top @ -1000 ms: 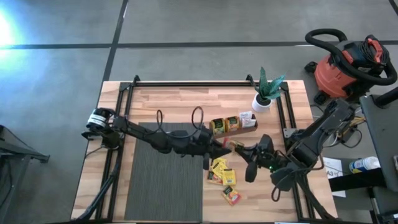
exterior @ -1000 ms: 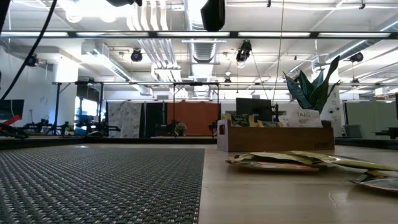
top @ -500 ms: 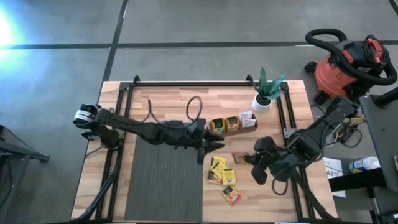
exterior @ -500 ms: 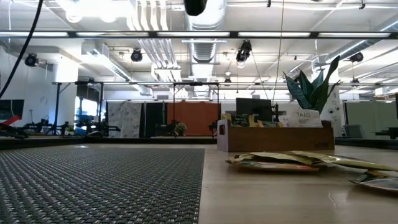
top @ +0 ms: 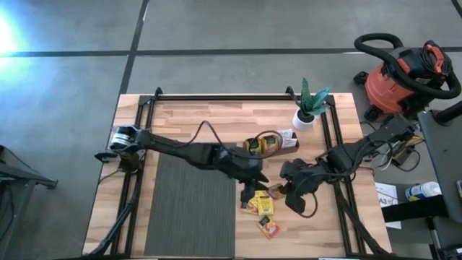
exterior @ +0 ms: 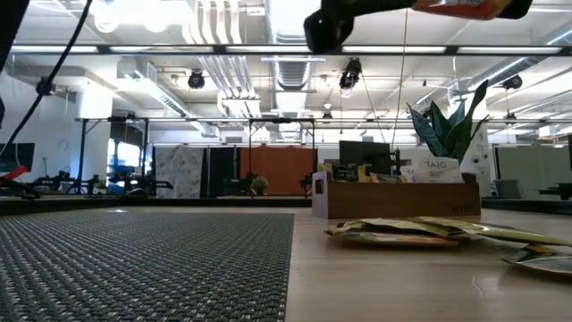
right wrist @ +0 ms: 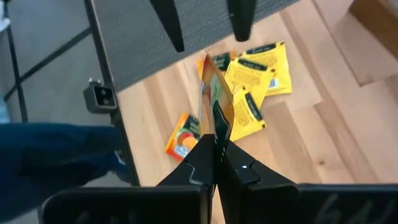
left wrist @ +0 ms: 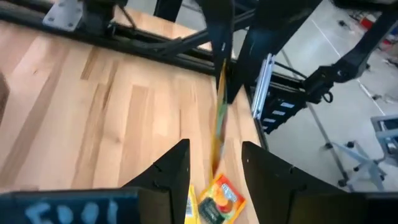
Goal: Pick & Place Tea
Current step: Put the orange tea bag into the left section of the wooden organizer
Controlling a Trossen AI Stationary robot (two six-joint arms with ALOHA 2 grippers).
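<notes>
Above the table, right end effector [right wrist: 216, 155] pinches an orange sachet [right wrist: 211, 93].

We've got the left arm stretched long across the table [top: 188, 119] from its left edge, its left gripper [top: 256, 189] hanging over the middle with the jaws spread apart. From the table's right edge the right arm folds in low to meet it, and the right gripper [right wrist: 216, 144] has its fingers pinched tight on one tea sachet [right wrist: 215, 103], held on edge between the left gripper's open fingers [right wrist: 166, 22].
</notes>
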